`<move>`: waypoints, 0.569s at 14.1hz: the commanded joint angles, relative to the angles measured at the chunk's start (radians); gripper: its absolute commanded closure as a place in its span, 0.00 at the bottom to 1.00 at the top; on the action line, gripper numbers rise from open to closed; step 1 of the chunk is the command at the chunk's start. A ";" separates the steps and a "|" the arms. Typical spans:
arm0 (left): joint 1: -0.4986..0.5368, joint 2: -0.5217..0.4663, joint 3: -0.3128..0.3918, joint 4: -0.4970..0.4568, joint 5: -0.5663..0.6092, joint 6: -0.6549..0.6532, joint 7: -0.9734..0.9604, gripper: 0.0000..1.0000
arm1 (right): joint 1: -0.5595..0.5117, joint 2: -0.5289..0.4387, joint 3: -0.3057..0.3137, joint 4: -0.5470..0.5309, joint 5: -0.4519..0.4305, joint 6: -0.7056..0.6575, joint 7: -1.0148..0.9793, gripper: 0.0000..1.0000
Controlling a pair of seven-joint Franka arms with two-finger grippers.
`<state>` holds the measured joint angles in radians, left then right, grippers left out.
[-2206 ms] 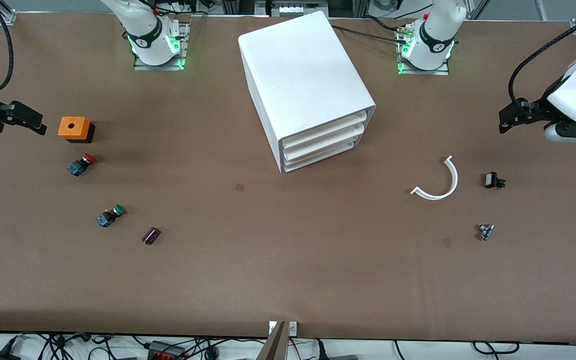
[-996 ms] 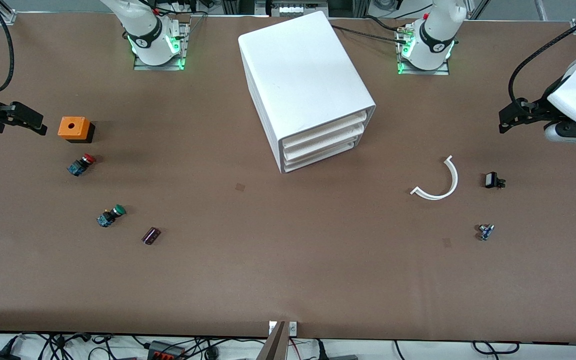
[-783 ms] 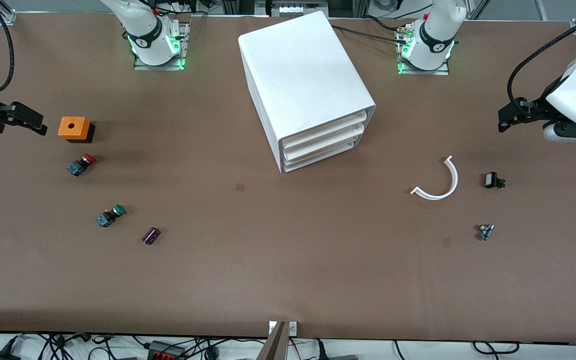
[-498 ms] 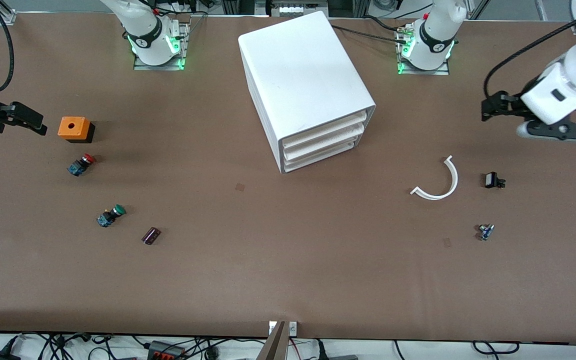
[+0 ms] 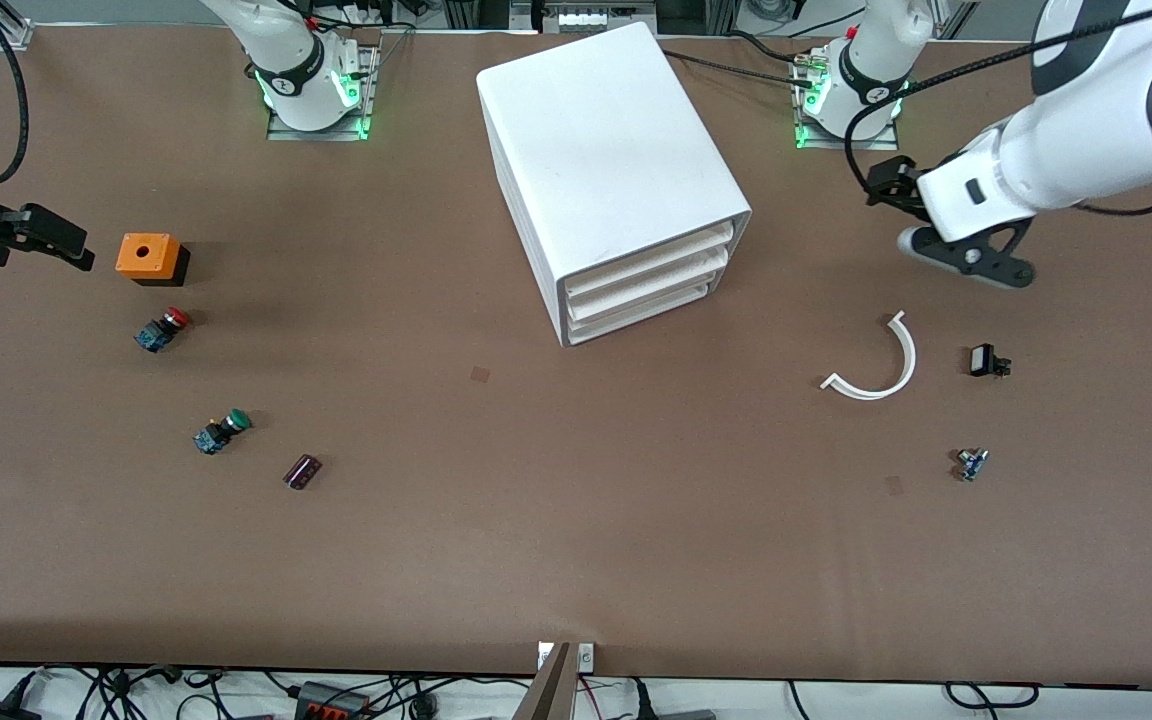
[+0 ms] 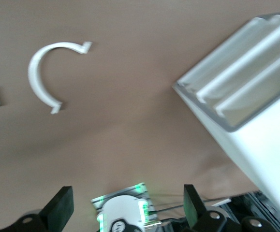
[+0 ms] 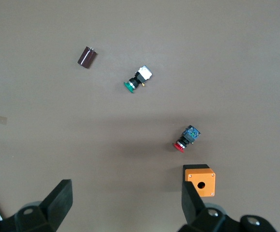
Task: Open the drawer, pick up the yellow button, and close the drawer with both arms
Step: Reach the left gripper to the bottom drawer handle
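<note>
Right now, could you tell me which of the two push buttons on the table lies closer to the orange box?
The red-capped button. It lies just in front of the orange box, toward the front camera, while the green-capped button sits nearer still to that camera, beside the dark cylinder.

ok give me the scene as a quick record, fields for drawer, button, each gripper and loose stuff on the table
drawer: top drawer of the white cabinet, shut
button: no orange-yellow one in view
left gripper: open, empty, over bare table behind the white curved piece
right gripper: open, empty, beside the orange box; this arm waits
loose items: red-capped button, green-capped button, dark cylinder
</note>
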<state>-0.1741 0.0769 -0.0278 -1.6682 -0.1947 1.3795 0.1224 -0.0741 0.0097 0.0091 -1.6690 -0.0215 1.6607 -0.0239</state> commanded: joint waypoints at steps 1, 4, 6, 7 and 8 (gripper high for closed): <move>0.033 0.118 0.014 0.058 -0.164 -0.007 0.117 0.00 | -0.004 0.004 0.005 -0.014 -0.005 0.008 -0.019 0.00; 0.054 0.226 0.014 0.053 -0.343 0.071 0.268 0.00 | 0.022 0.033 0.014 -0.009 0.002 0.013 -0.018 0.00; 0.056 0.282 0.014 0.038 -0.470 0.107 0.348 0.00 | 0.063 0.050 0.014 -0.008 0.003 0.046 -0.007 0.00; 0.058 0.306 0.012 0.033 -0.515 0.124 0.355 0.00 | 0.092 0.062 0.014 -0.008 0.003 0.071 -0.004 0.00; 0.056 0.325 0.012 0.024 -0.561 0.133 0.356 0.00 | 0.118 0.070 0.014 -0.006 0.003 0.097 -0.002 0.00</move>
<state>-0.1194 0.3633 -0.0159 -1.6591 -0.6787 1.5047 0.4428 -0.0002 0.0725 0.0233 -1.6709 -0.0202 1.7173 -0.0277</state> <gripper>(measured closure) 0.000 0.000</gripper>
